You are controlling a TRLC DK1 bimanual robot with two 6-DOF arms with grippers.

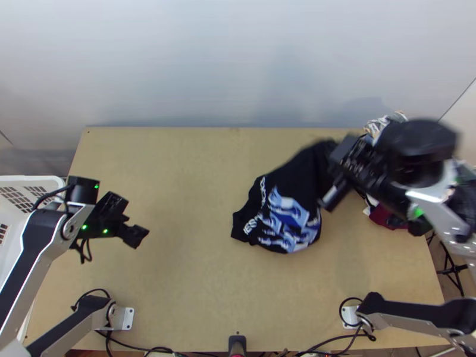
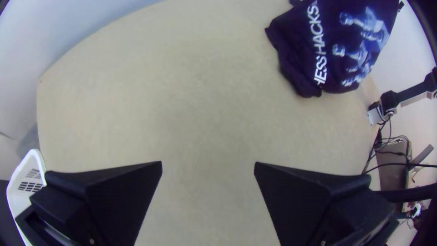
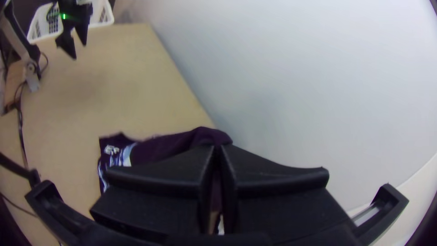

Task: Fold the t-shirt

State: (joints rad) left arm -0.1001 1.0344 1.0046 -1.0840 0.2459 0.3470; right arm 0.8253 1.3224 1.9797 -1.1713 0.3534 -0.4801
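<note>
Table: The light wooden table point(image 1: 178, 297) served as the folding surface; its middle offered room to lay the garment flat.
Basket: The white basket point(image 1: 37, 181) stood at the left edge, clear of the folding area, presumably to receive finished work.
Clothes pile: Other clothes point(image 1: 384, 218) lay at the right edge, partly behind the right arm, likely as supply.
T-shirt: The black t-shirt point(image 1: 285, 205) lay bunched right of centre, unfolded, its far part drawn up to the right gripper.
Right gripper: The right gripper point(image 3: 217, 148) had its fingers pressed together on dark cloth, apparently to spread the garment; which part was pinched could not be told.
Left gripper: The left gripper point(image 2: 208, 166) was spread and unloaded above bare wood, available for a second grip.
Print: The pale blue print point(image 1: 288, 221) faced up, creased.
</note>
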